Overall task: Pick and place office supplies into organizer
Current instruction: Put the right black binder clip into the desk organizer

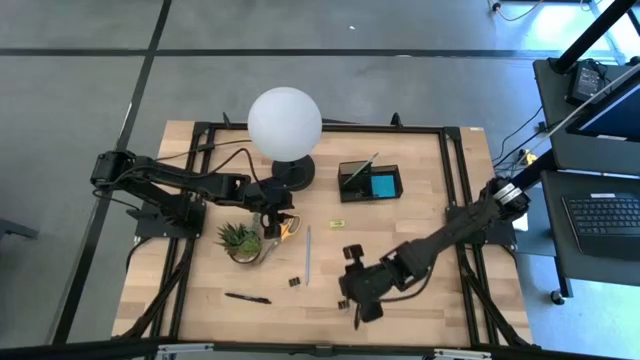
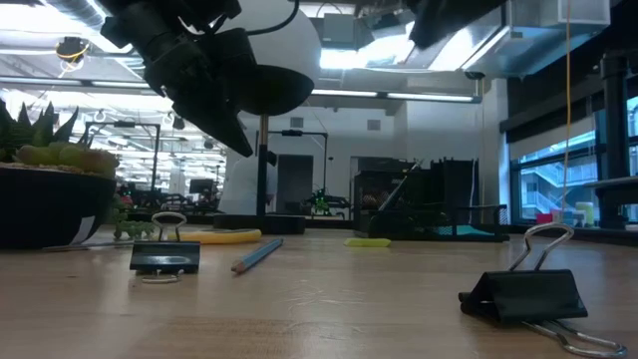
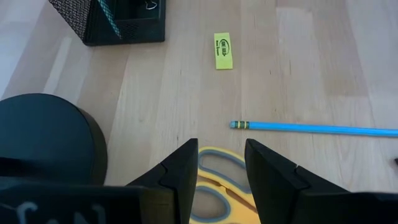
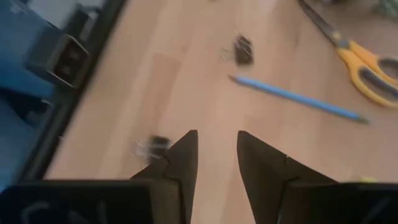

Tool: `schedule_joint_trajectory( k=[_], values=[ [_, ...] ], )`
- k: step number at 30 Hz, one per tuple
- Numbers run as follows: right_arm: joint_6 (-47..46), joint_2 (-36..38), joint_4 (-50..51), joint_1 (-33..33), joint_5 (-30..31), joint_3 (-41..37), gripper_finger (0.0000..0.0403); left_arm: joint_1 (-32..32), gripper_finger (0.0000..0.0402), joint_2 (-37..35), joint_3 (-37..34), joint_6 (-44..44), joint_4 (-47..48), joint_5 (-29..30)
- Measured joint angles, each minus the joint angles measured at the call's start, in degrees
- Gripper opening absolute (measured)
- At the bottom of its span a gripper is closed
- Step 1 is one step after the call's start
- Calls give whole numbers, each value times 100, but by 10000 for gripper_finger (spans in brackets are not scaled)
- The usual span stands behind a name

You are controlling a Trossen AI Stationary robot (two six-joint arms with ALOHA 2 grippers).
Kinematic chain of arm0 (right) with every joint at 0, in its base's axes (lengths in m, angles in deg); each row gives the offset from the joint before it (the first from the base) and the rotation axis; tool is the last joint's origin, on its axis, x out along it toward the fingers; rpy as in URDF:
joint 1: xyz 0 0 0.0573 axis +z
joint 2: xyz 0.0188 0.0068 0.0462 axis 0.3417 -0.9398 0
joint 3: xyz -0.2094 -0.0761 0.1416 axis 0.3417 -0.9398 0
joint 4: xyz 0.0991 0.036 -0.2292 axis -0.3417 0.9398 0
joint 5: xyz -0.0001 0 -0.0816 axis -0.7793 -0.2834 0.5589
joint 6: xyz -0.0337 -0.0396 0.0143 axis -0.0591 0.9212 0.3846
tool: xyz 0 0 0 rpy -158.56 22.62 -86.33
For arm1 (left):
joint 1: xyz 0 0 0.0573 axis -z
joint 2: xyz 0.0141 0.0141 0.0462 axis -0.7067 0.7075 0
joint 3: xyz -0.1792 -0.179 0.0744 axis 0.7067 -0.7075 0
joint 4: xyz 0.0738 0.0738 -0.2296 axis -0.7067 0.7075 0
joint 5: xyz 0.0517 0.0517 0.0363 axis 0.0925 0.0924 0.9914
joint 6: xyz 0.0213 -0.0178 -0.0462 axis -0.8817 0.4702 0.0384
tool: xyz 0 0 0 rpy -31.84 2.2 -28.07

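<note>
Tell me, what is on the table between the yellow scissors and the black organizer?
A small yellow eraser lies on the bare wood between the scissors and the organizer. The left wrist view shows it best, beyond the left claw.

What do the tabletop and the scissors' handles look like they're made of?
Tabletop: likely pale wood, matte, with visible grain lines and plank seams. Scissors: handles look like smooth yellow plastic with grey inner lining, though that is only a guess from the look; blades appear dark metal.
</note>
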Motion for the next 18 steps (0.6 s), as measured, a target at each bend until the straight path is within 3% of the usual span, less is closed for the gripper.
schedule_joint_trajectory(
  k=[18],
  values=[
    [7,-5,-2992,535,12,-1766,115,-1,127,0,0,4,-310,0]
  ],
)
